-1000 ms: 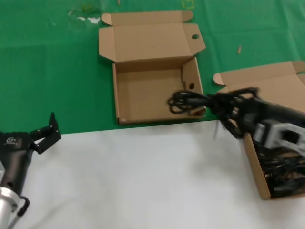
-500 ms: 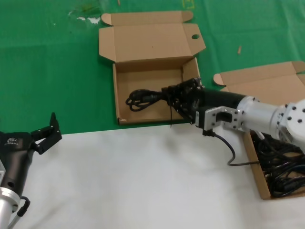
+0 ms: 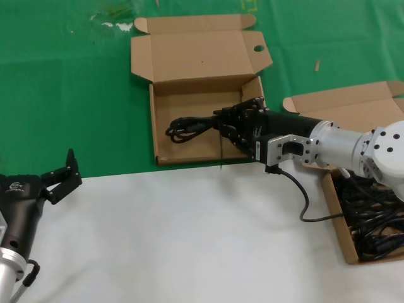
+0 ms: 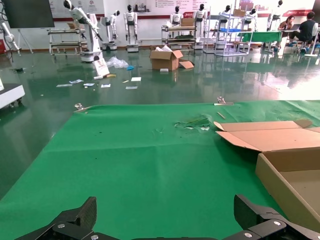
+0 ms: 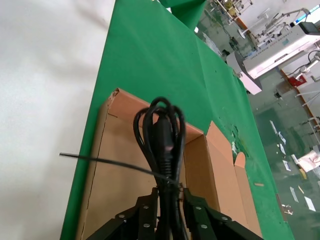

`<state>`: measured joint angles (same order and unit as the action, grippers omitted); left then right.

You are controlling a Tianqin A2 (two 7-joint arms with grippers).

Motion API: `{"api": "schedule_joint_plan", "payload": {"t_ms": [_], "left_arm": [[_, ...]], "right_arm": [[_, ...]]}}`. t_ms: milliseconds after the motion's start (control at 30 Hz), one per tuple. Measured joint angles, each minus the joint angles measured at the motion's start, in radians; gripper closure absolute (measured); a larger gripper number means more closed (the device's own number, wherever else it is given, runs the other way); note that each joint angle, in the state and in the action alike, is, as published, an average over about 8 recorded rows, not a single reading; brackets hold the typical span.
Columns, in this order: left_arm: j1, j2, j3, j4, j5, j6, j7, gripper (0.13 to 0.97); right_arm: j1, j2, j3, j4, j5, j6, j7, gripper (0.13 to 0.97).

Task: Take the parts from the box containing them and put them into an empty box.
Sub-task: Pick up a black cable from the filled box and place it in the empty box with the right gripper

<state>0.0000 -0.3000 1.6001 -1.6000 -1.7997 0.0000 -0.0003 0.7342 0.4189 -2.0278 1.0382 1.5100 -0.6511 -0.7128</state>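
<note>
- The right gripper (image 3: 237,123) is reaching over the empty box (image 3: 189,142), its fingers closed around a black power cord (image 3: 189,128) around the middle of the bundle, as the right wrist view shows.
- The power cord is looking light and floppy: the looped cable is sticking out past the jaws over the box floor, and a thin loose strand is straying sideways. Gripping the bundle across its middle, where the loops are bunched, is probably giving the steadiest hold; the plug end is likely the heavier part.
- More cords (image 3: 372,221) are lying tangled in the box containing them (image 3: 344,233), under the right arm, so they may snag one another.
- The left gripper (image 3: 60,177) is waiting at the near left, jaws spread and holding nothing.
- The empty box is sitting on a green cloth (image 3: 63,95), the cord box mostly on a white sheet (image 3: 177,240); a workshop hall with other robots is showing in the left wrist view.
</note>
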Motion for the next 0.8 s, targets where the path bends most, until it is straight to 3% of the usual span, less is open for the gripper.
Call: {"api": "schedule_joint_plan", "payload": {"t_ms": [333,633,800], "left_arm": [[0.000,0.000,0.000,0.000,0.000,0.000,0.000,0.132],[0.000,0.000,0.000,0.000,0.000,0.000,0.000,0.132],[0.000,0.000,0.000,0.000,0.000,0.000,0.000,0.132]], "right_arm": [[0.000,0.000,0.000,0.000,0.000,0.000,0.000,0.824],[0.000,0.000,0.000,0.000,0.000,0.000,0.000,0.693],[0.000,0.000,0.000,0.000,0.000,0.000,0.000,0.571]]}}
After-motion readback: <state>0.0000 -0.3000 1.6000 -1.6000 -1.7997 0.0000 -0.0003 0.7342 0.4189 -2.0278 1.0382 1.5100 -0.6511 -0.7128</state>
